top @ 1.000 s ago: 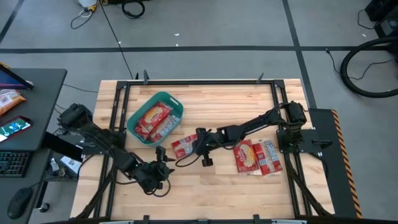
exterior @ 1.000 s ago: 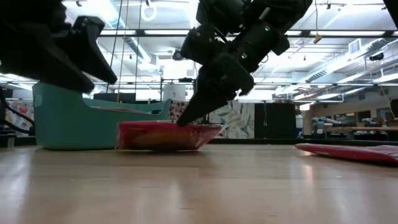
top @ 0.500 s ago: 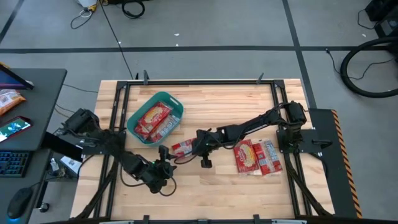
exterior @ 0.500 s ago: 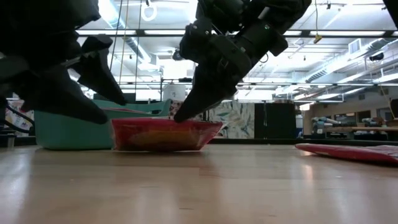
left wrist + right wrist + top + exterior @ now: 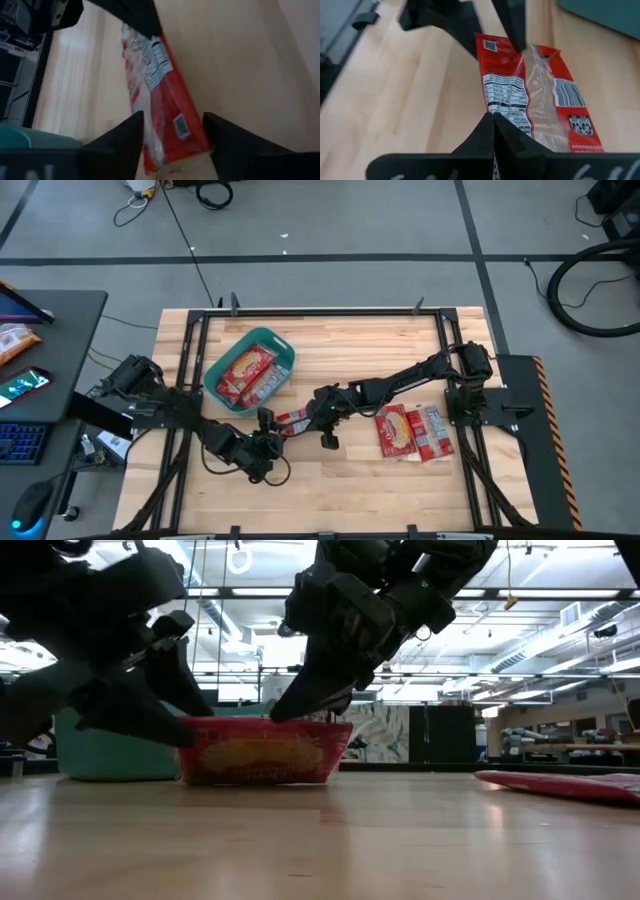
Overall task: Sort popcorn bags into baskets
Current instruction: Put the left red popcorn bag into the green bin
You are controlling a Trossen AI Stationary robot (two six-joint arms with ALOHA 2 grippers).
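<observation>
Midway through a handover: right gripper (image 5: 303,418) pinches a popcorn bag (image 5: 265,751) near the teal basket (image 5: 287,353); left gripper (image 5: 268,423) straddles its other end, fingers spread, and must next close.

Both arms reach toward the middle of the high view: the left end effector (image 5: 268,435), at lower centre-left, has its fingers (image 5: 120,142) spread apart, while the right end effector (image 5: 303,416), extended from the right edge, has its fingers (image 5: 490,137) pinched together at the tips.
</observation>
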